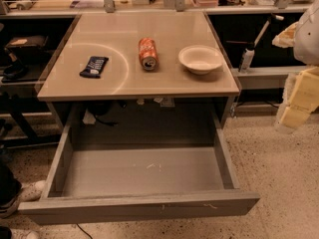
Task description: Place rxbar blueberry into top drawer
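Tan tabletop (pixel 169 86), carrying three items in a row.
- rxbar blueberry (pixel 93 66): dark wrapper, lying flat at the left side of the tabletop, well apart from the drawer below.
- Orange soda can (pixel 148 53): on its side, centre.
- White bowl (pixel 200 59): upright, right of the can.
- Top drawer (pixel 139 209): grey, pulled fully out beneath the tabletop, bottom bare.
- Gripper (pixel 298 101): pale, at the right edge of view, beside the tabletop's right corner, well apart from the bar; open.
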Motion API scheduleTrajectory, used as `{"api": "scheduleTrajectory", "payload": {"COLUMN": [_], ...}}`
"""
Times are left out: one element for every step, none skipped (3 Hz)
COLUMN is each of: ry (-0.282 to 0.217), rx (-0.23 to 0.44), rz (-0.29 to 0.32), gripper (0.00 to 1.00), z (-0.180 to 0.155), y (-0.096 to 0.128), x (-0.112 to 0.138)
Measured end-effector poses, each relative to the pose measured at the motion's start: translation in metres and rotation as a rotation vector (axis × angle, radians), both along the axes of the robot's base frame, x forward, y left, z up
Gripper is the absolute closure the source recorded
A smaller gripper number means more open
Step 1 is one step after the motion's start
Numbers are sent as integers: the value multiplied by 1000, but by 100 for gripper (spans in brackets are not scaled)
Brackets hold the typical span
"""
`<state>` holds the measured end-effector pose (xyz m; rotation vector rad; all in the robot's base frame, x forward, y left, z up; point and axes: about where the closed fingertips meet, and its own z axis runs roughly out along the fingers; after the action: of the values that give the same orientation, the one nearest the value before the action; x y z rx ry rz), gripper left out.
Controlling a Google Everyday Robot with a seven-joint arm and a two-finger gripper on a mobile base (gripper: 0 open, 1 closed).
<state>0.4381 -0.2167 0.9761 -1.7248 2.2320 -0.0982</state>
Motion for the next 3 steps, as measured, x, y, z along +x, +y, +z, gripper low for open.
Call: {"api": "scheduleTrajectory", "payload": {"ry": [0, -6, -14], "rx": [0, -2, -8], "rz": [0, 45, 121], "gripper": [0, 0, 0], "z": [0, 15, 32], "y": [0, 25, 68], "x": [0, 18, 46]}}
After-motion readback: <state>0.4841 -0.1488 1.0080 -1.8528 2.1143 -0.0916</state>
